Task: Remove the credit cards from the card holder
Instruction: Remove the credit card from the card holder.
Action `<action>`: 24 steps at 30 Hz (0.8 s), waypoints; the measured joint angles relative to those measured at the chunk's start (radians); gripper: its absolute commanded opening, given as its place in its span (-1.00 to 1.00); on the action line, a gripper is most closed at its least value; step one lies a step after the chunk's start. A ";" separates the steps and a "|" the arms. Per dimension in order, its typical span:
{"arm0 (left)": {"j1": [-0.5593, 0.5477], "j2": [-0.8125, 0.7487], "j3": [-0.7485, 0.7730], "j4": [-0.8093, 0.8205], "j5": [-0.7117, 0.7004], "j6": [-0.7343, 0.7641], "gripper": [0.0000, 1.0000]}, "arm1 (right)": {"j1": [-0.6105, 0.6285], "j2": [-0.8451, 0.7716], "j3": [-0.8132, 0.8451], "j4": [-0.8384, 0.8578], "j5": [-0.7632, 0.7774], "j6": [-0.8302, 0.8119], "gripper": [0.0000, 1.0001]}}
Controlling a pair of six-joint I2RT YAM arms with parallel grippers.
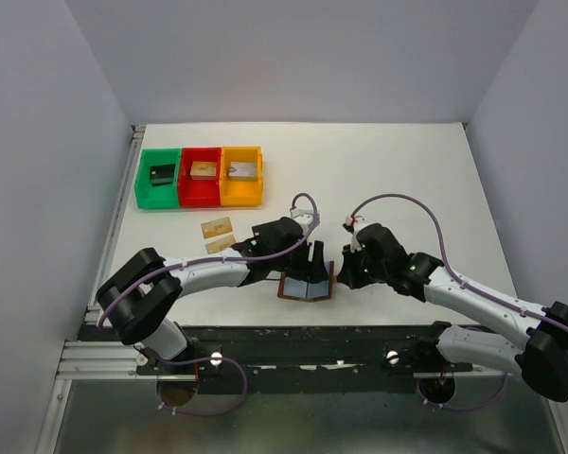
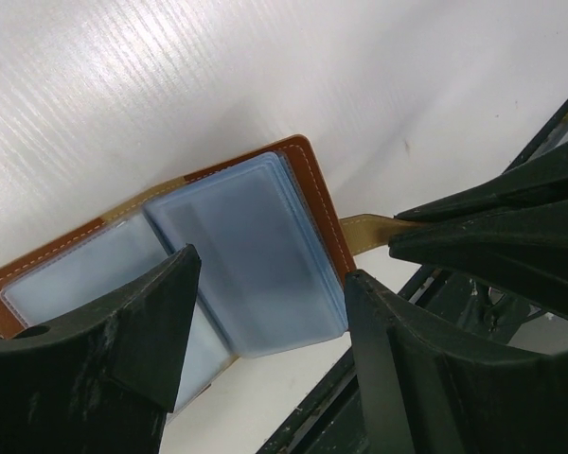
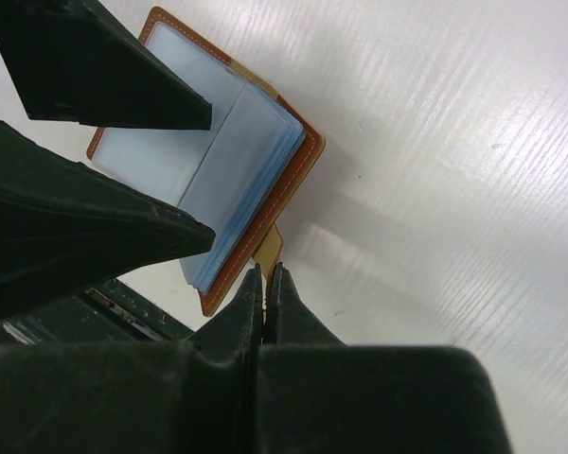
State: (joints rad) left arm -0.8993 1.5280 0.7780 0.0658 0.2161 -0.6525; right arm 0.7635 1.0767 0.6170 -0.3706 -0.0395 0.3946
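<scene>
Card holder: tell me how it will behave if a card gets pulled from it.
Probably floppy: the card holder lies open, its pocket leaves fanned. Likely light, so it would slide on the smooth table unless the right hand pinching its tab anchors it.

Left arm (image 1: 208, 274) runs from its base rightward toward the middle, low and stretched, wrist tipped down. Its jaws stand wide apart, fingers (image 2: 123, 331) pointing down. Right arm (image 1: 473, 298) reaches leftward from its base, forearm low, wrist angled down and left. Its jaws are pressed together (no gap shows in the wrist view), fingers (image 3: 246, 317) pinching the snap tab (image 3: 268, 248) at their tips. The two wrists sit close together, facing each other.
</scene>
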 measured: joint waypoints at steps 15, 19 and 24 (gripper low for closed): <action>-0.016 0.047 0.019 -0.032 -0.002 0.021 0.50 | -0.005 0.000 0.000 0.008 -0.012 0.000 -1.00; -0.024 0.056 0.037 -0.050 -0.006 0.025 0.49 | -0.005 0.000 0.000 0.008 -0.015 0.000 -1.00; -0.034 0.058 0.047 -0.058 -0.029 0.029 0.45 | -0.005 0.000 0.002 0.008 -0.016 0.000 -1.00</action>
State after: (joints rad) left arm -0.9329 1.5860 0.8249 0.0078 0.1875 -0.6231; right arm 0.7589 1.0767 0.6189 -0.3630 -0.0555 0.3950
